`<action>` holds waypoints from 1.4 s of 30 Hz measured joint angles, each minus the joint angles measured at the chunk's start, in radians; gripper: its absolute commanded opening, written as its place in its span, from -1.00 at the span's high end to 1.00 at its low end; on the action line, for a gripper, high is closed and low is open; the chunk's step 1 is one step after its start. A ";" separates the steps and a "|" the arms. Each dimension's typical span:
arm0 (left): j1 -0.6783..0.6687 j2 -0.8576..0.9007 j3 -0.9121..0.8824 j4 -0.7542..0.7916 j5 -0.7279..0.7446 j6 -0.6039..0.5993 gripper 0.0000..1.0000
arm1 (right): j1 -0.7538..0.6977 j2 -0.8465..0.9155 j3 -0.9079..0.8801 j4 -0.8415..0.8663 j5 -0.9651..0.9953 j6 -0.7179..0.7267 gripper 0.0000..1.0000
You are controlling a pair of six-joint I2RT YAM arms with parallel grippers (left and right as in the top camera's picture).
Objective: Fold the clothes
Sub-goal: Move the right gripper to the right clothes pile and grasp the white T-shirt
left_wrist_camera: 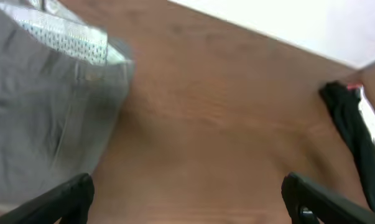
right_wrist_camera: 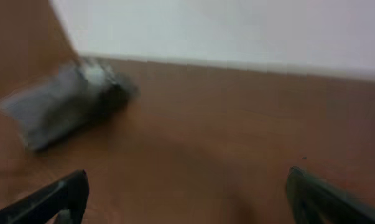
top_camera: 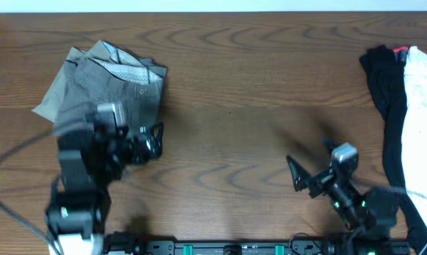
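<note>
Since folding is the task, we log the clothes first. The grey-khaki trousers (top_camera: 110, 78) lie as a compact, roughly folded bundle at the far left of the table (top_camera: 241, 78), with the patterned waistband lining turned up and a button showing. The black garment (top_camera: 384, 99) runs as a long crumpled strip along the right edge. The white T-shirt (top_camera: 424, 92) lies just outside the black garment, touching it and partly out of frame. Neither of these two is spread flat, so we judge both are waiting their turn. Bare wood shows between the two heaps, and we take it for the spreading area.

The left gripper (top_camera: 155, 140) hovers at the near right corner of the trousers with its fingers spread wide and nothing between them. In the left wrist view the cloth lies to the left of the jaws, not inside them. We cannot tell whether a finger grazes the fabric. The right gripper (top_camera: 309, 166) is equally wide and empty. It hangs over bare wood, pointing toward the centre, well apart from the black garment. Both wrist views are blurred.

We judge the trousers come next.
</note>
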 measured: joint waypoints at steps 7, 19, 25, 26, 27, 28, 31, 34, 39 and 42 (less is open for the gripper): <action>0.000 0.294 0.242 -0.121 0.002 0.021 -0.96 | 0.000 0.446 0.378 -0.238 0.072 -0.081 -0.99; -0.001 0.313 0.257 -0.145 0.058 0.024 -0.96 | -0.030 0.975 0.880 -0.571 -0.121 -0.040 -0.98; -0.001 0.307 0.261 -0.225 0.061 0.051 -0.96 | -0.172 1.271 1.218 -0.827 0.116 0.023 -0.98; -0.001 0.307 0.261 -0.236 0.061 0.053 -0.96 | -0.202 1.314 1.273 -0.840 0.138 0.026 -0.99; -0.001 0.307 0.261 -0.244 0.061 0.055 -0.96 | -0.231 1.352 1.323 -0.847 0.154 0.028 -0.99; -0.001 0.307 0.261 -0.248 0.061 0.058 -0.96 | -0.260 1.384 1.365 -0.848 0.169 0.028 -0.81; -0.001 0.307 0.261 -0.261 0.061 0.066 -0.96 | -0.338 1.437 1.432 -0.828 0.196 0.025 -0.50; -0.001 0.307 0.261 -0.266 0.061 0.069 -0.96 | -0.432 1.471 1.461 -0.791 0.216 0.040 -0.52; -0.001 0.307 0.261 -0.269 0.061 0.069 -0.96 | -0.589 1.556 1.470 -0.767 0.251 0.060 -0.58; -0.001 0.307 0.261 -0.269 0.061 0.069 -0.96 | -0.652 1.637 1.471 -0.756 0.294 0.064 -0.54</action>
